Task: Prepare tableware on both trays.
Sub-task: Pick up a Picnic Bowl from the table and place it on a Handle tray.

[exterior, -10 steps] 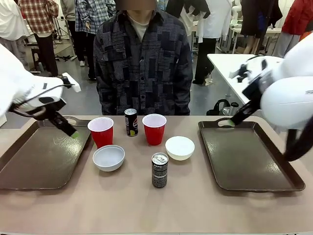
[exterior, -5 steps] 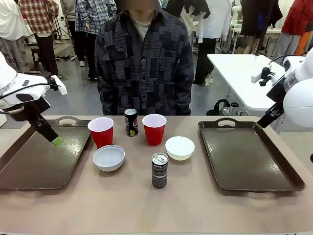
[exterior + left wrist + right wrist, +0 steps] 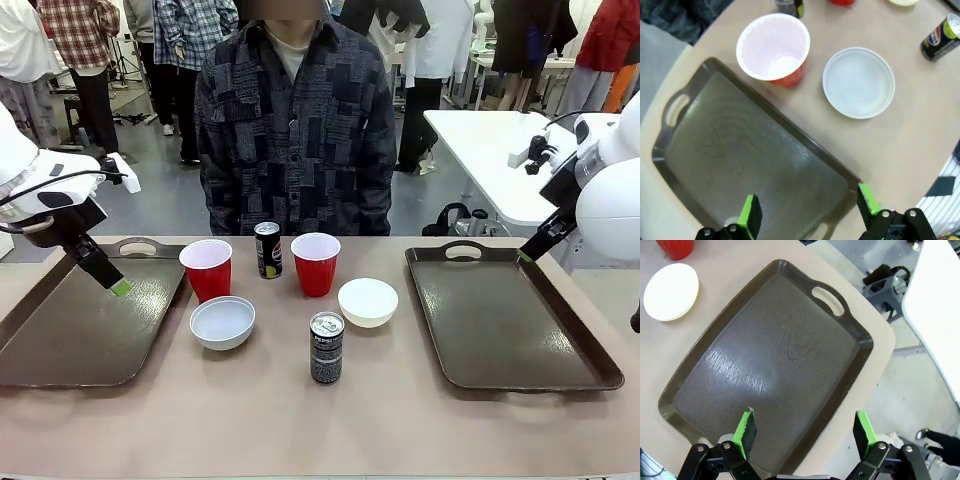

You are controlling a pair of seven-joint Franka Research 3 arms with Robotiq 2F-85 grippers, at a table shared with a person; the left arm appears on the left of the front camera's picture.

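Landmark: Pepsi can (image 3: 326, 347), mid table (image 3: 300, 430); left gripper (image 3: 808, 204) spread wide, empty, above left tray (image 3: 60, 340), far left of it; right gripper (image 3: 804, 424) spread wide, empty, above right tray (image 3: 520, 330), far right of it; grey bowl (image 3: 222, 322) near its left, white bowl (image 3: 368, 301) just behind-right; left red cup (image 3: 208, 268), black can (image 3: 267, 249), right red cup (image 3: 316, 263) in a row behind it.

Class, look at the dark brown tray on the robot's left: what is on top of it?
The dark brown rectangular plastic tray carries no tableware; its floor lies bare. The open left claw hangs above it, its green-padded fingers covering part of the floor.
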